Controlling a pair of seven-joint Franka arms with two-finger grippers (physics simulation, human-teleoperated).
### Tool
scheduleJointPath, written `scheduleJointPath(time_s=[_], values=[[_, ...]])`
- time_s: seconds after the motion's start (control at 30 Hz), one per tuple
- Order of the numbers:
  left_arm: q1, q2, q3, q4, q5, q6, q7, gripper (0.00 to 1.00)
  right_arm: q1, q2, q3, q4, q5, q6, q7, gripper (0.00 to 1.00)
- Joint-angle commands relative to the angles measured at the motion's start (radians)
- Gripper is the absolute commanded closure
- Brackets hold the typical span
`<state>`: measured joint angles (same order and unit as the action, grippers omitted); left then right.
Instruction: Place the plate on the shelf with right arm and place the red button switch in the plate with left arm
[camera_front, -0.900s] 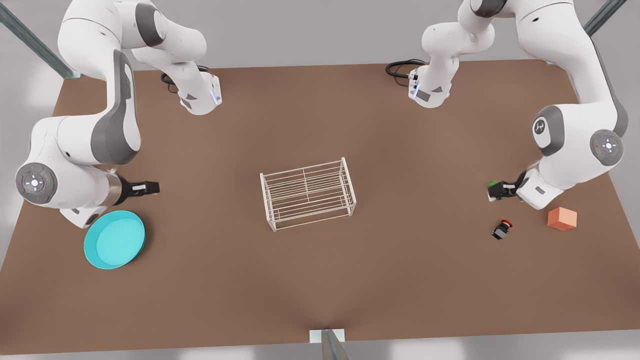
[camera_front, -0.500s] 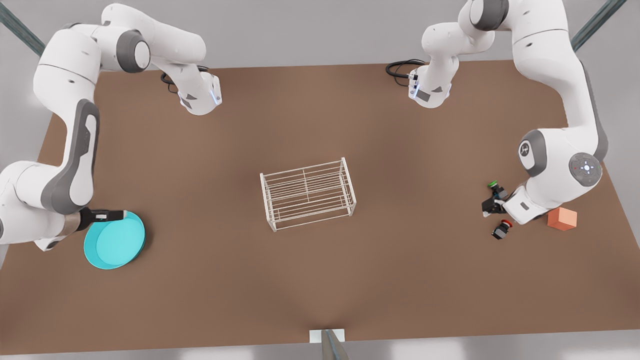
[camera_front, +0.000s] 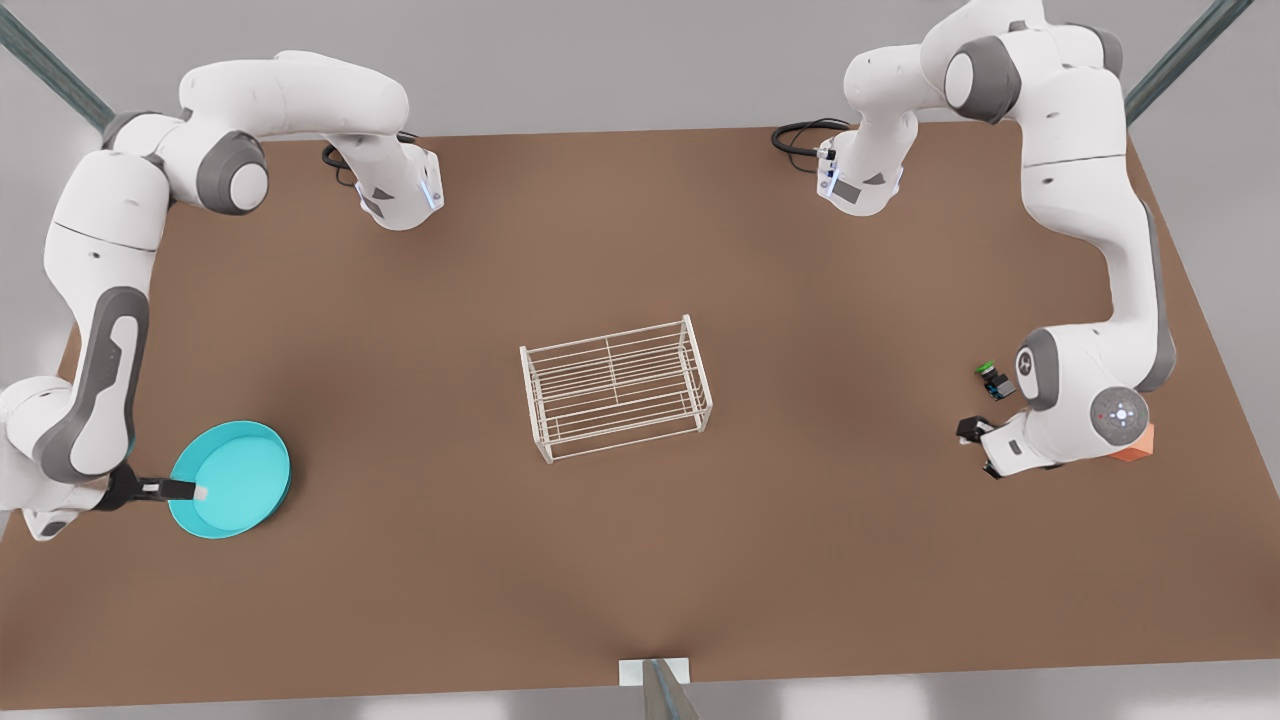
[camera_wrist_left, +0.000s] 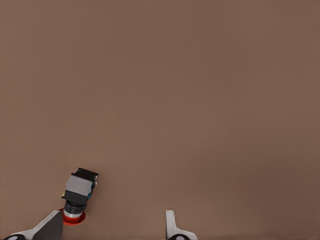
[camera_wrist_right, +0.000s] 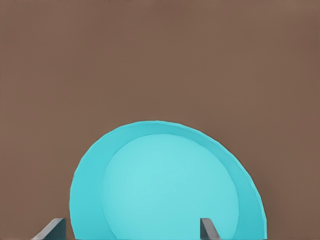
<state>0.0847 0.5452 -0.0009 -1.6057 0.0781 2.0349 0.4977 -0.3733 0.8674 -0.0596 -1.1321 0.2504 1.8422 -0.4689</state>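
Brown counter (camera_front: 640, 560) — plate (camera_front: 235, 478) at 9 o'clock, right gripper (camera_front: 190, 490) over its rim, jaws wide, empty. Shelf (camera_front: 615, 388) at center. Red button switch (camera_wrist_left: 77, 197) at 3 o'clock — left gripper (camera_wrist_left: 112, 227) jaws spread beside it, empty.

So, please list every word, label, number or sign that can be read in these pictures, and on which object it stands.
No readable text anywhere.
White robot arm at the front view's right: a small white emblem on its grey joint cover, too small to read.
Round turquoise plate, small white wire shelf, tiny black switch with red cap: no markings.
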Motion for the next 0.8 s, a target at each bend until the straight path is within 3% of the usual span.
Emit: scheduleJointPath(time_s=[0.0, 0.23, 0.47, 0.57, 0.67, 0.77], values=[[0.004, 0.010, -0.001, 0.019, 0.003, 0.027, 0.183, 0.00, 0.017, 0.005, 0.003, 0.002, -0.008, 0.149, -0.324, 0.00], [0.061, 0.061, -0.001, 0.043, -0.012, 0.085, 0.254, 0.00, -0.076, 0.032, -0.011, -0.071, -0.095, 0.187, -0.567, 0.00], [0.084, 0.111, 0.001, 0.043, -0.012, 0.090, 0.243, 0.00, -0.075, 0.088, -0.009, -0.067, -0.131, 0.236, -0.544, 0.00], [0.098, 0.142, 0.001, 0.043, -0.014, 0.093, 0.246, 0.00, -0.087, 0.087, -0.008, -0.066, -0.037, 0.209, -0.510, 0.11], [0.104, 0.153, 0.001, 0.044, -0.012, 0.134, 0.248, 0.00, -0.095, 0.087, -0.012, -0.067, 0.039, 0.158, -0.498, 0.11], [0.106, 0.171, -0.001, 0.050, -0.012, 0.186, 0.248, 0.00, -0.105, 0.094, -0.011, -0.069, 0.066, 0.154, -0.493, 0.20]])
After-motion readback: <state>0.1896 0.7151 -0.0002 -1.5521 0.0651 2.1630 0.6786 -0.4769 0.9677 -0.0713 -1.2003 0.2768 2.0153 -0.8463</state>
